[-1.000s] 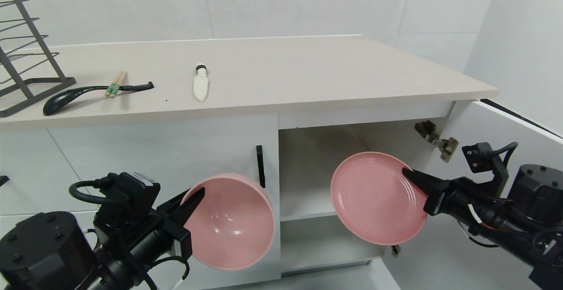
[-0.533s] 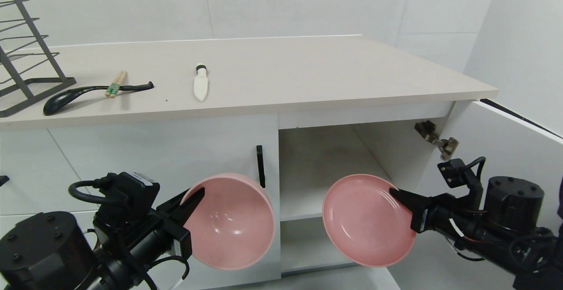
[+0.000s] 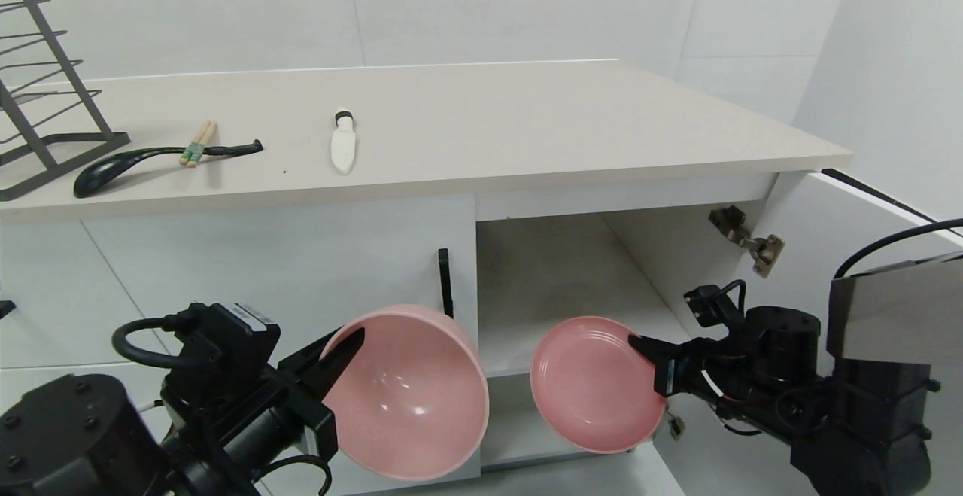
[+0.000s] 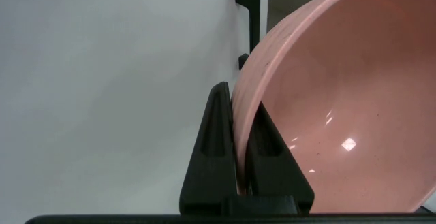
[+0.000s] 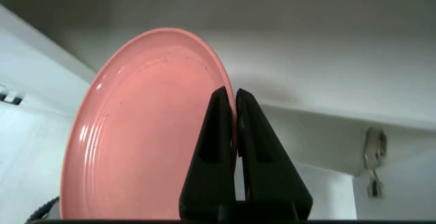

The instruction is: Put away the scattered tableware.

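My left gripper [image 3: 342, 345] is shut on the rim of a pink bowl [image 3: 410, 394], held tilted in front of the closed cabinet door; in the left wrist view the bowl [image 4: 327, 108] sits clamped in the left gripper [image 4: 244, 115]. My right gripper [image 3: 639, 345] is shut on the edge of a pink plate [image 3: 590, 383], held on edge at the mouth of the open cabinet [image 3: 549, 278]. In the right wrist view the plate [image 5: 143, 115] stands in the right gripper [image 5: 235, 101]. A black ladle [image 3: 143, 161], chopsticks [image 3: 198, 143] and a white knife [image 3: 344, 142] lie on the counter.
A dark wire rack [image 3: 45, 97] stands at the counter's far left. The cabinet's right door [image 3: 835, 232] hangs open beside my right arm, with its hinge [image 3: 745, 240] exposed. A black handle [image 3: 445, 281] sits on the closed left door. An inner shelf [image 3: 519, 345] divides the cabinet.
My right gripper has carried the plate down and to the left, toward the lower cabinet opening. The left gripper and bowl have shifted slightly down and to the right.
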Controlling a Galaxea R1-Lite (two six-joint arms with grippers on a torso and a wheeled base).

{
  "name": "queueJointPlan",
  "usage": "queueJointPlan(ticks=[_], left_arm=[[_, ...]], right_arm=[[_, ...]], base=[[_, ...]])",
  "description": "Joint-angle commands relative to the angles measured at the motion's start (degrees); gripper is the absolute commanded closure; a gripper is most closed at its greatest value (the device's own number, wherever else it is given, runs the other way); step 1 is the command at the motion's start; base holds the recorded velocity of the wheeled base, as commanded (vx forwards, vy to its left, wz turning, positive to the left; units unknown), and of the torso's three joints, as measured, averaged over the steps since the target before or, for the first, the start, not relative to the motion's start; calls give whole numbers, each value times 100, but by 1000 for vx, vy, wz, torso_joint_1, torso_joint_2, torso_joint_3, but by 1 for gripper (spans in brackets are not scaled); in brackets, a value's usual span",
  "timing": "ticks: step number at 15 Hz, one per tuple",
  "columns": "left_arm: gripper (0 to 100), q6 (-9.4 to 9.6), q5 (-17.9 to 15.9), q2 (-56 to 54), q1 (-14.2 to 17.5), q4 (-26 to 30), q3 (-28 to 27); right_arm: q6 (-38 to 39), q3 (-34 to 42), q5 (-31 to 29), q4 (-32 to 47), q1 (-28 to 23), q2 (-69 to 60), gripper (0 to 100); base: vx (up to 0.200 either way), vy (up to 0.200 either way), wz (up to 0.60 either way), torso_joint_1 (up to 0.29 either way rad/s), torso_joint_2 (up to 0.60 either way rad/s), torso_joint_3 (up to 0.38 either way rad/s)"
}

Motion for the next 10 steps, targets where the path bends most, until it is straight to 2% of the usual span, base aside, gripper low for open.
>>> queueJointPlan(ticks=[1,7,9,10], left_arm=[[100,-1,6,-13,-32,-8,0],[100,-1,6,-13,-50,-8,0],[100,-1,6,-83,-50,-8,0],[100,-1,6,-145,-120,-8,0]], right_arm=[[3,-365,-3,-3,34,432,100],[100,-1314,-3,-3,52,881,100],[91,-1525,-3,-3,70,1056,100],[91,-1586,-3,-3,78,1092,100]], base=[[0,0,0,0,0,0],[0,0,0,0,0,0],[200,0,0,5,2,2],[0,0,0,0,0,0]])
